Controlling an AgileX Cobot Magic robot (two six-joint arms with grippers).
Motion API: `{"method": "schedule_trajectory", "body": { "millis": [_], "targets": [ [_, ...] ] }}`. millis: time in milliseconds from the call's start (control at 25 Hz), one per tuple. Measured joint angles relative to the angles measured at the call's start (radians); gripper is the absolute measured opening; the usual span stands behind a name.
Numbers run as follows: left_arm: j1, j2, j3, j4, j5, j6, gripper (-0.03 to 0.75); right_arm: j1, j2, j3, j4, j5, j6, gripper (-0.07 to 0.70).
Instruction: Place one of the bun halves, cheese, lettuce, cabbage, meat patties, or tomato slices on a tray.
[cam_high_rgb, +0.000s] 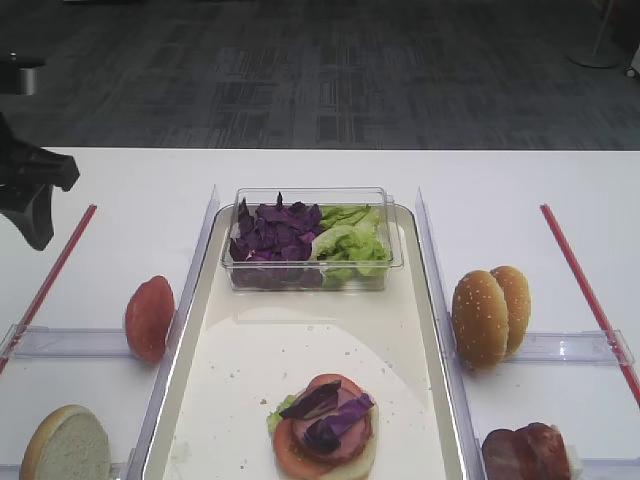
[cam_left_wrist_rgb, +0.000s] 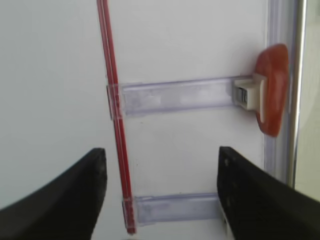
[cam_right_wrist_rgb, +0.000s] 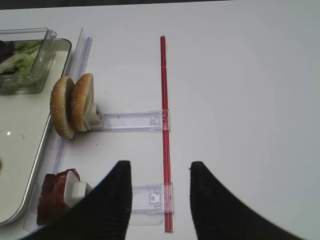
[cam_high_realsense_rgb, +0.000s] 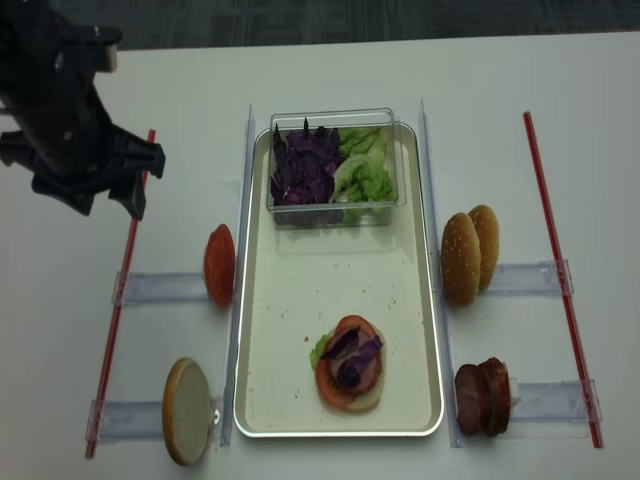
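The left gripper (cam_high_realsense_rgb: 125, 185) is hanging spread and empty, high above the table's left edge. The stack (cam_high_realsense_rgb: 349, 364) on the tray (cam_high_realsense_rgb: 300, 290) is lacking a top; next, I judge, fetching the bun half (cam_high_realsense_rgb: 186, 410).

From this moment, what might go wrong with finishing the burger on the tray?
1. The burger stack already leans: the purple cabbage lies loose on top, so another layer may push it off.
2. The bun tops stand on edge in a holder; a grip from the side may tip them.
3. The open left gripper hangs high above the red strip and could catch it only if lowered there.
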Motion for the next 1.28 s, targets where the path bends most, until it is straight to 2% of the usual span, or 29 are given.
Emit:
{"method": "schedule_trajectory", "body": {
  "millis": [80,360,760,1080,1280],
  "targets": [
    [0.000,-0.083,0.081,-0.016,-0.025,0.000,0.438,0.000,0.000,0.000,0.000,0.000,0.000,0.319],
    [0.000,-0.387,0.318,-0.047,-0.062,0.014,0.438,0.000,0.000,0.000,0.000,0.000,-0.004,0.319],
    [0.002,-0.814,0.599,-0.046,-0.064,0.042,0.438,0.000,0.000,0.000,0.000,0.000,-0.004,0.319],
    [0.002,-1.032,0.720,-0.046,-0.054,0.044,0.438,0.000,0.000,0.000,0.000,0.000,-0.004,0.319],
    [0.002,-1.135,0.738,-0.046,-0.038,0.044,0.438,0.000,0.000,0.000,0.000,0.000,-0.004,0.319]
  ]
}}
